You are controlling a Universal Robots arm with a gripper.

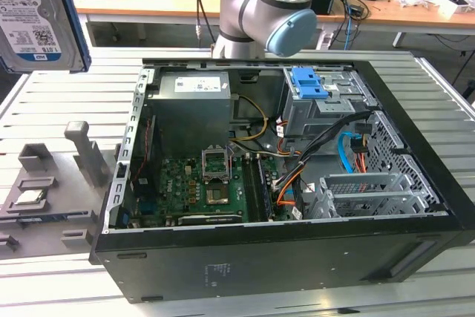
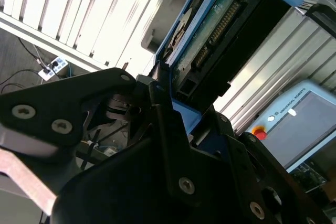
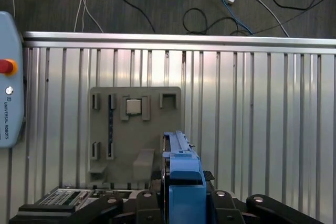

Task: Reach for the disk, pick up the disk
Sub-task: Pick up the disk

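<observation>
The gripper point(image 2: 168, 93) is clamped on the disk point(image 2: 210, 40), with its black fingers point(image 2: 164, 129) pressed against the blue rail frame. The disk point(image 1: 33, 20) hangs in the air at the exterior view's left, close to that camera, clear of the ribbed table point(image 1: 59, 94) and the grey holder point(image 3: 157, 129). It looks stiff, fairly heavy and smooth-faced, and the bare circuit board on one face seems fragile, so the framed edges are the sound place to hold. There is one disk, one chip point(image 3: 133, 106) in the holder, and one open computer case point(image 1: 297, 257).
</observation>
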